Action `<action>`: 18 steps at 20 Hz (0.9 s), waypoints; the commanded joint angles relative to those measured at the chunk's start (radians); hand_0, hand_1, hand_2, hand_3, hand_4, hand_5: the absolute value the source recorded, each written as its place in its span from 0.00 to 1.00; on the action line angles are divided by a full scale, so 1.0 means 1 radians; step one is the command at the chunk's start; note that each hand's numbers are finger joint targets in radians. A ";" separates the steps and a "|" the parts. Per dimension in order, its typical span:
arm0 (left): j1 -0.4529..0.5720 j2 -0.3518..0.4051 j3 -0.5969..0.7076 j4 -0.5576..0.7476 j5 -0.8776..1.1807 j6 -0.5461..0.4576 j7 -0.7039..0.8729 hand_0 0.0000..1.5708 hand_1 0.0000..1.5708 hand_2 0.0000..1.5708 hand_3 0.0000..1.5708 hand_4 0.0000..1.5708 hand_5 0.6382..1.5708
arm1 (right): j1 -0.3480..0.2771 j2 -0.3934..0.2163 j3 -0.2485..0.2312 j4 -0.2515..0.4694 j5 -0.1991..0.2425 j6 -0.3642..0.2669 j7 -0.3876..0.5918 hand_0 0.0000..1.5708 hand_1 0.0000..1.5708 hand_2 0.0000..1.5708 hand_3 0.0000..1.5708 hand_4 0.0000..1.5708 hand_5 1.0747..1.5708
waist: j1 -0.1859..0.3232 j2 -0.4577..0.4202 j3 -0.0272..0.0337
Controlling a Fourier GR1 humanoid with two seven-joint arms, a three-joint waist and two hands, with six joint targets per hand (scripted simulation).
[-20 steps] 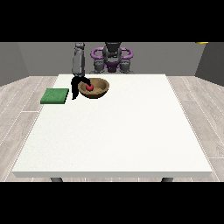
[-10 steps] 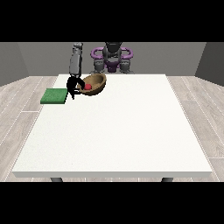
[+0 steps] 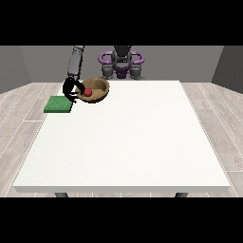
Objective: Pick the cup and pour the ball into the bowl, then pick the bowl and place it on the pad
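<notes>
Now hand (image 3: 70, 89) grips tilted bowl (image 3: 97, 89) (ball (image 3: 88, 91) inside).

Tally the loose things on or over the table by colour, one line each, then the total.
Brown: 1, the bowl
Red: 1, the ball in the bowl
Green: 1, the pad
Total: 3

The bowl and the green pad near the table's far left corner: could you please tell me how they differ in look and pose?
The bowl is brown, round and hollow, with a red ball inside; the pad is green, square and flat, with nothing on it. The bowl is tilted and held at its rim by the hand at the view's left; the pad lies flat on the table, untouched. Both sit near the table's far left corner.
</notes>
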 commanded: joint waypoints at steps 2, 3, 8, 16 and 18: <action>0.044 0.027 0.027 0.071 -0.023 -0.010 -0.066 0.00 0.00 0.00 0.00 0.76 0.97 | -0.082 -0.191 0.006 -0.035 0.025 0.064 0.263 1.00 1.00 1.00 0.62 0.67 0.97 | -0.074 -0.005 0.0044; 0.045 0.076 0.047 0.116 -0.009 -0.039 -0.041 0.00 0.00 0.00 0.00 0.76 0.97 | -0.067 -0.195 0.027 -0.056 0.048 0.054 0.288 1.00 1.00 1.00 0.62 0.67 0.97 | -0.096 -0.031 0.0046; 0.142 0.055 0.047 0.146 -0.042 -0.030 -0.119 0.00 0.00 0.00 0.00 0.77 0.97 | -0.071 -0.265 0.034 -0.114 0.049 0.131 0.406 1.00 1.00 1.00 0.43 0.69 0.99 | -0.141 -0.100 0.0058; 0.118 0.093 0.061 0.151 -0.011 -0.031 -0.152 0.00 0.00 0.00 0.00 0.77 0.97 | -0.149 -0.404 -0.108 -0.026 -0.029 0.235 0.367 1.00 1.00 1.00 0.37 0.70 0.99 | -0.117 0.004 0.0068; 0.120 0.042 0.021 0.066 -0.011 -0.005 -0.132 0.00 0.00 0.00 0.00 0.77 0.98 | -0.126 -0.397 -0.137 0.063 -0.029 0.238 0.265 1.00 1.00 1.00 0.37 0.70 0.99 | -0.074 0.023 0.0076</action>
